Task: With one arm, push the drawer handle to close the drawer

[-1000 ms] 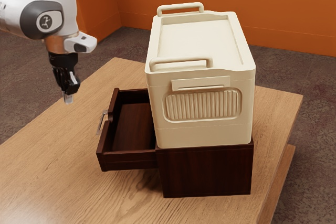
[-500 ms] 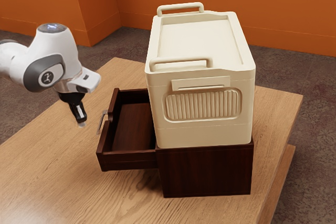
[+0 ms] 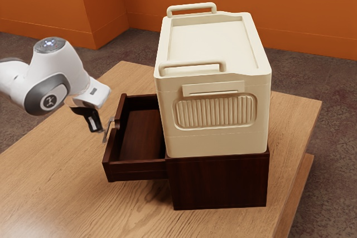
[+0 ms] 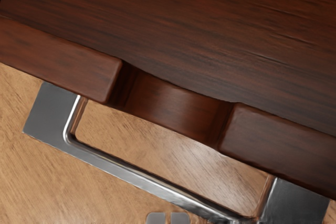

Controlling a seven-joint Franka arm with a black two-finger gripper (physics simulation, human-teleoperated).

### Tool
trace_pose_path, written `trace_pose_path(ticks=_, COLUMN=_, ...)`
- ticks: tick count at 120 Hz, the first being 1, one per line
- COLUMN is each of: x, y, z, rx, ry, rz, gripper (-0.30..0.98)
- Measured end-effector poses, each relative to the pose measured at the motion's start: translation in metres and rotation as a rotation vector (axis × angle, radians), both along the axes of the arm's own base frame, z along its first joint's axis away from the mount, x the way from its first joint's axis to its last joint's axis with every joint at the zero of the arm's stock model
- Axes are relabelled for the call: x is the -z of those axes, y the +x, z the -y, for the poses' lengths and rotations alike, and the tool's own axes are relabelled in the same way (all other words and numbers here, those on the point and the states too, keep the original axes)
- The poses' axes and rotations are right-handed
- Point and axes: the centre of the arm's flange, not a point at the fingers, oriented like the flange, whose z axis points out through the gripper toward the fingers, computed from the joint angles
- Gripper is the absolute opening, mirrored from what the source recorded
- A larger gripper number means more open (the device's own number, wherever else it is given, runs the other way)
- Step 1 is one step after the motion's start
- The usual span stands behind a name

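The gripper is at the outer side of the metal handle, pointing down and tilted toward it; whether they touch I cannot tell. The dark wooden drawer stands pulled out from its cabinet, with nothing inside the visible part. In the wrist view, the two tips of the gripper sit nearly together, with nothing held, by the outer edge of the handle bar. Beyond the bar runs the notched drawer front.
A cream box with two top handles rests on the cabinet, rising high beside the drawer. Bare wooden table surrounds the cabinet and lies beneath the handle.
My hand has come down and toward the exterior view's right, from above the table to beside the handle, and has tilted. The drawer has not visibly moved.
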Motion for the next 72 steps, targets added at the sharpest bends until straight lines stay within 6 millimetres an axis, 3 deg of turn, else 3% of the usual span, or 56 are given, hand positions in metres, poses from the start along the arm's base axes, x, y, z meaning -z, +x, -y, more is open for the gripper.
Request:
trace_pose_path(ticks=24, x=0.004, y=-0.007, z=-0.009, rx=0.008, ry=-0.003, rz=0.006, gripper=-0.10)
trace_pose_path(ticks=72, x=0.023, y=0.007, z=-0.002, rx=0.067, ry=0.031, rz=0.048, gripper=-0.10)
